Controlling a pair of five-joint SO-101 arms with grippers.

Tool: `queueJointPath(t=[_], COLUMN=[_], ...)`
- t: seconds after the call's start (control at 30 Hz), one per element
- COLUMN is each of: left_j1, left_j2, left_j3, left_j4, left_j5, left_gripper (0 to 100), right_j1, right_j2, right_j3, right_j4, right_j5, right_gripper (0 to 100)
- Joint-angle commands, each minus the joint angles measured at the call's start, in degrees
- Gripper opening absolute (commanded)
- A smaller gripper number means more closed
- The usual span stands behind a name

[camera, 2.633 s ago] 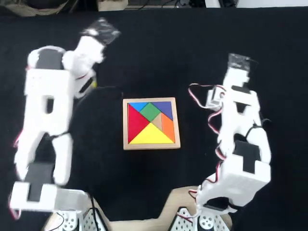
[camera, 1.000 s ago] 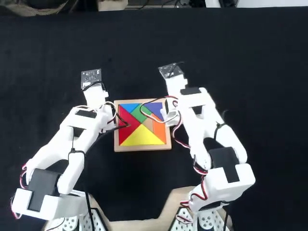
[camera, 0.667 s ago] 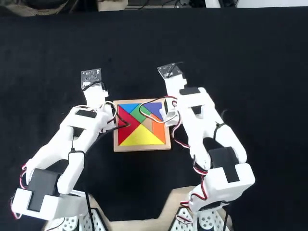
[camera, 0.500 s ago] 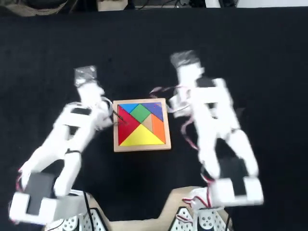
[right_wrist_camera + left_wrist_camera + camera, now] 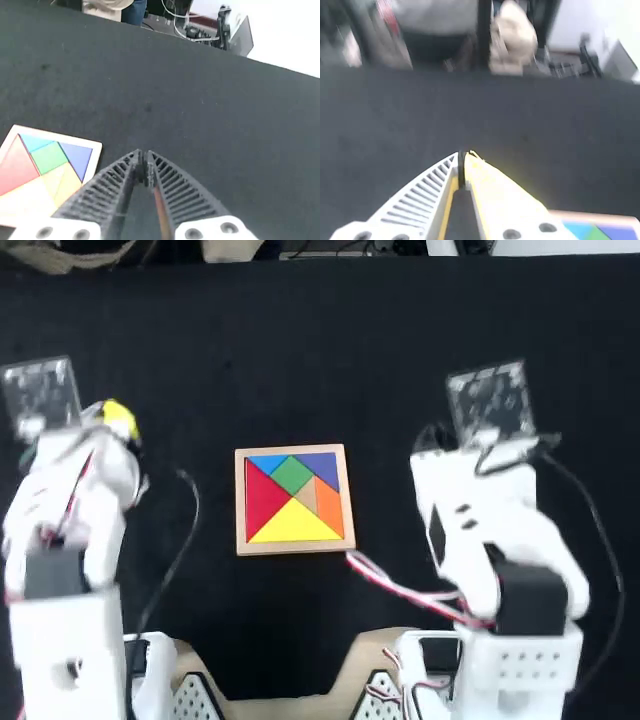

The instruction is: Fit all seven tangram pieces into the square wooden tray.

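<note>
Both pinched together: left claw [image 5: 461, 155], right claw [image 5: 143, 153]; well apart from tray [image 5: 240, 502]; cable [image 5: 400, 585] by tray corner.

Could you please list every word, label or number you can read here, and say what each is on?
No text can be read.
The tray and its pieces show plain wood and colour, with no print.
The clutter behind the table is too blurred to make out any lettering.

seven pieces [image 5: 293, 499] flush in tray [image 5: 240, 502]
</note>
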Motion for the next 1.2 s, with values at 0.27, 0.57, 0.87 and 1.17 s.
queueJointPath(t=[0.27,0.57,0.87,1.17], left_j1=[-6.2,-7.9,4.4,-3.6], left_j2=[-41.8,-42.3,-42.6,-42.6], left_j3=[18.0,21.8,20.0,14.6], left_j4=[-23.4,-49.9,-51.3,-51.4], left_j5=[-2.0,-1.7,-2.1,-1.8], left_gripper=[16,29,15,15], right_j1=[1.1,0.7,-0.2,-0.2], right_j2=[-23.0,-40.7,-44.6,-44.6], right_j3=[7.3,19.7,24.1,14.1], right_j4=[-25.8,-53.8,-63.0,-63.2], right_j5=[5.0,4.6,2.8,-11.7], right_gripper=[1.2,1.2,1.2,1.2])
